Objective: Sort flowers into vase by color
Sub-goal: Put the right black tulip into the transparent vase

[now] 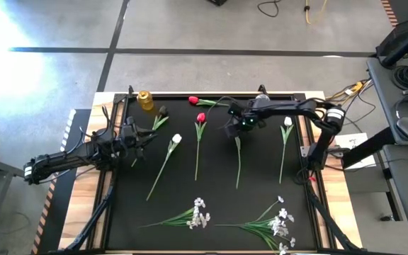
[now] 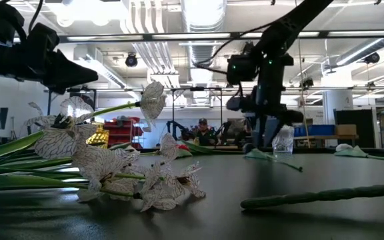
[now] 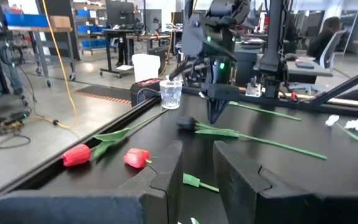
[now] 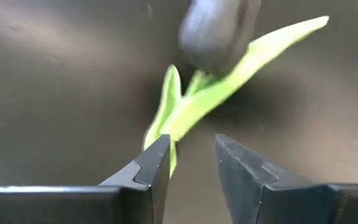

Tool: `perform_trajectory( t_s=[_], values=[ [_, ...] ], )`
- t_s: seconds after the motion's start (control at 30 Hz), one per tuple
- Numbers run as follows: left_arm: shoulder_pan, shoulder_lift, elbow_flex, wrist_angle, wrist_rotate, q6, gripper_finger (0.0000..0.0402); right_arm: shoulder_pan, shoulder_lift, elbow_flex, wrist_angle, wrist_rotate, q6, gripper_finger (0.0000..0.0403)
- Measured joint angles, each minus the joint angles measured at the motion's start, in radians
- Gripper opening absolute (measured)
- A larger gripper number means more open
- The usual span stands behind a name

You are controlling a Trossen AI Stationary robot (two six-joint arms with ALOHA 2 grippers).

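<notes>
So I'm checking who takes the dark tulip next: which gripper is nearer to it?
Right. The right gripper hangs directly over the dark tulip, fingers open astride its leaves. The left gripper waits across the mat, near the yellow vase.

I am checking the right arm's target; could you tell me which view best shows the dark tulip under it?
The right wrist view: the dark tulip fills it, just beyond the open right gripper. The left wrist view shows it small; the high view hides its head; the low view shows it small too.

No legible text, labels, brands or nos. on anything in view.
</notes>
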Motion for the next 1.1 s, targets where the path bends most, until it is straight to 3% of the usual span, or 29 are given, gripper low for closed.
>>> perform_trajectory(
  t_s=[0.8,0.9,1.1],
  values=[
    [0.000,0.000,0.000,0.000,-0.003,-0.026,0.0075,-0.015,0.094,0.008,0.013,-0.033,0.068,0.0110],
    [0.000,0.000,0.000,0.000,-0.003,-0.026,0.0075,-0.015,0.095,0.008,0.014,-0.031,0.064,0.0092],
    [0.000,0.000,0.000,0.000,-0.003,-0.026,0.0075,-0.015,0.074,0.005,0.041,-0.029,0.031,0.0018]
  ],
)
